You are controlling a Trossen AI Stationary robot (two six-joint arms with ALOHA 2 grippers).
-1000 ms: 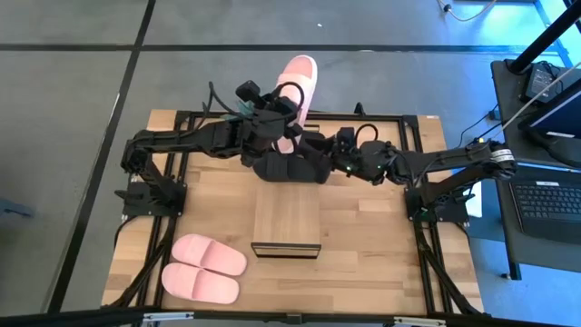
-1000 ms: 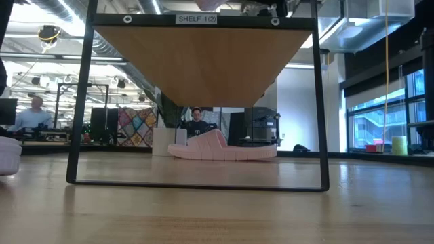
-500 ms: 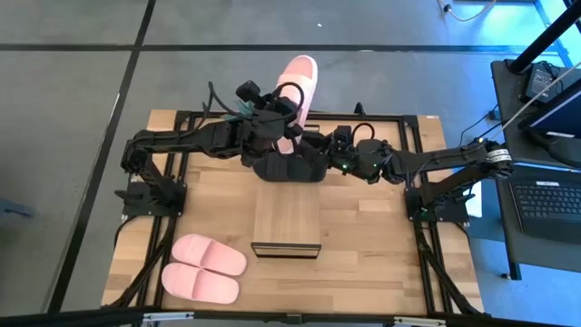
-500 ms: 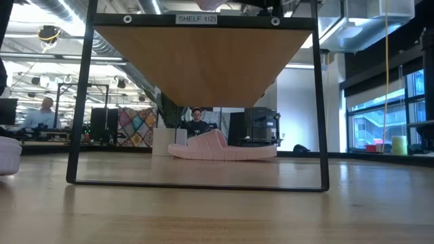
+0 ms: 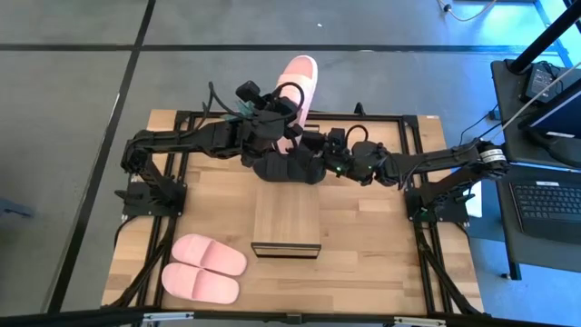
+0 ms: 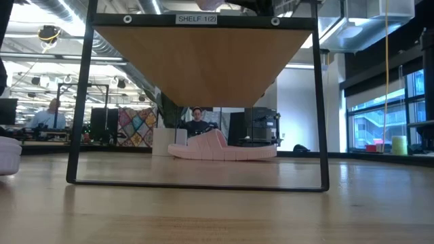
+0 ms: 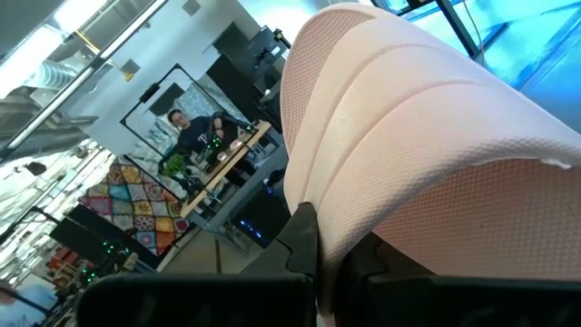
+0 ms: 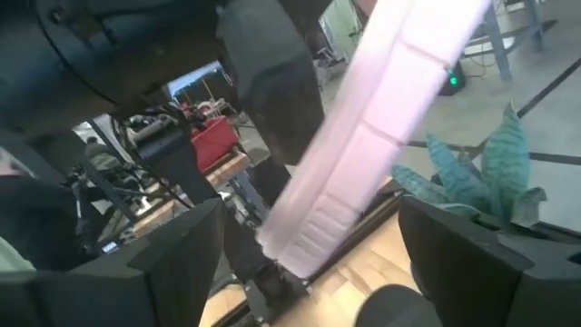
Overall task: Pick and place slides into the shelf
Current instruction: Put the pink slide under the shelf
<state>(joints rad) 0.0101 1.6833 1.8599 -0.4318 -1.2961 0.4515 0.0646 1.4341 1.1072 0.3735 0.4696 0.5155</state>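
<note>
At the table's near left, a pair of pink slides (image 5: 204, 268) was seen lying side by side, long axes running across the table, toes hard to make out. Further right, the left gripper (image 5: 272, 123) was clamped shut on a pink slide (image 5: 296, 86), held above the table's far edge. Its long axis ran away from the table and slightly rightward, the rounded end pointing outward beyond the edge. Just below it, the black slides (image 5: 289, 168) lay near the far end of the shelf (image 5: 287, 218), their long axis across the table. One pink slide (image 6: 220, 148) was already placed under the shelf, lying sideways to the low camera.

Compared with a second earlier, the right gripper (image 5: 316, 147) had been advanced leftward toward the held slide, and its fingers had been spread wider, nothing being held. From this, a handover or a steadying grasp of the slide was judged to be in preparation before placement in the shelf.
</note>
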